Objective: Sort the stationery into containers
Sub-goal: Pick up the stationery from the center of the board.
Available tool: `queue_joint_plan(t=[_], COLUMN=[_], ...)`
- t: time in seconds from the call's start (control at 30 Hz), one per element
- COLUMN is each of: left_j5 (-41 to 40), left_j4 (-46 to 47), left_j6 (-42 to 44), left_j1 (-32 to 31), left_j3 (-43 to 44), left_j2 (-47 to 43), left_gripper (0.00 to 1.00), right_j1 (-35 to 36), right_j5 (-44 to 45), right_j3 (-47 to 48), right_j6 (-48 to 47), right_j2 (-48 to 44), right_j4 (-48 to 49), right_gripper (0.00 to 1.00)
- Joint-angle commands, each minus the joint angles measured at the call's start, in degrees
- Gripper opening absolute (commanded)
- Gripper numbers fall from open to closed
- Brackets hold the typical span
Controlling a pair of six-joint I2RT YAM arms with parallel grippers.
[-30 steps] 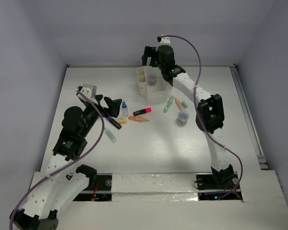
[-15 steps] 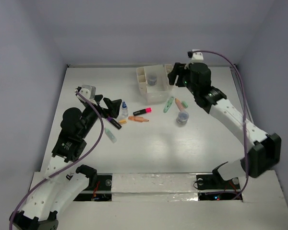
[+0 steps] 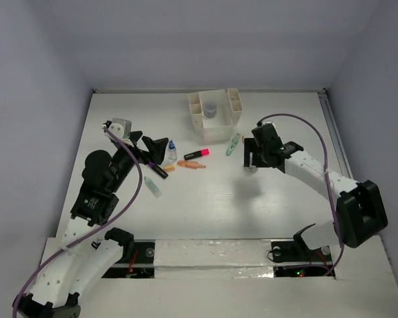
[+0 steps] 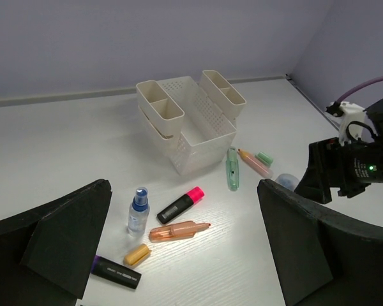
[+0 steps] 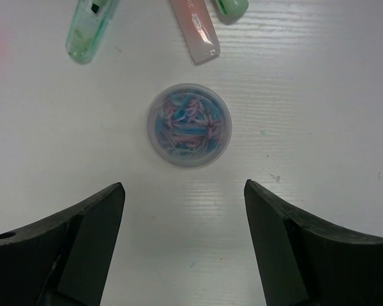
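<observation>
The white organizer [image 3: 220, 126] [image 4: 207, 143] stands at the back, with one round tub [image 3: 211, 110] in its middle compartment. My right gripper [image 3: 250, 159] [image 5: 184, 186] hangs open just above a second round tub [image 5: 189, 124] [image 4: 286, 182] of coloured clips, which lies just beyond its fingertips. A mint green marker [image 5: 91, 25] [image 3: 233, 144] and a peach marker [image 5: 195, 29] lie past the tub. My left gripper [image 3: 156, 149] [image 4: 184, 186] is open and empty above the blue-capped bottle [image 4: 138, 210], pink-black marker [image 4: 180, 204], orange marker [image 4: 177, 230] and black marker [image 4: 115, 272].
A loose yellow-orange cap [image 4: 136, 254] lies beside the black marker. Another mint marker [image 3: 152, 189] rests near my left arm. A green cap [image 5: 232, 6] lies by the peach marker. Grey walls enclose the table on three sides.
My right arm has swung away from the organizer and come down over the tub on the table, its jaws narrowing. The left arm has not moved.
</observation>
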Motion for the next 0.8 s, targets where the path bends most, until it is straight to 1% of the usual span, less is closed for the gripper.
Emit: queue_joint_plan(t=[0.0,0.17,0.33,0.53,0.7,0.77], left_j5=[0.5,0.5,0.5,0.6,1.1,1.2], left_j4=[2.6,2.5,2.5,2.5,2.7,2.6], left_j6=[-0.3,-0.3,-0.2,-0.2,-0.3,-0.3], left_j1=[-0.2,-0.2,-0.2,-0.2,-0.2,-0.2], left_j3=[-0.4,-0.4,-0.4,-0.4,-0.5,-0.4], left_j2=[-0.4,-0.1,0.0,0.4,0.7,0.7], left_gripper=[0.99,0.99,0.99,0.99,0.99,0.99], right_j1=[-1.3,-2.6,-4.3,-4.3,-4.3,-4.3], right_j5=[-2.1,-2.2,-4.0,-4.7,-4.1,-3.4], right_j3=[0.3,1.3,1.5,2.5,3.4,3.6], right_j6=[-1.1,-1.8,-1.9,-2.7,-3.0,-3.2], right_j2=[4.0,7.7,11.1,13.5,14.5,14.4], right_j4=[4.1,5.4,9.0,11.1,11.4,11.3], right_gripper=[0.83,0.83,0.82,0.78,0.76,0.71])
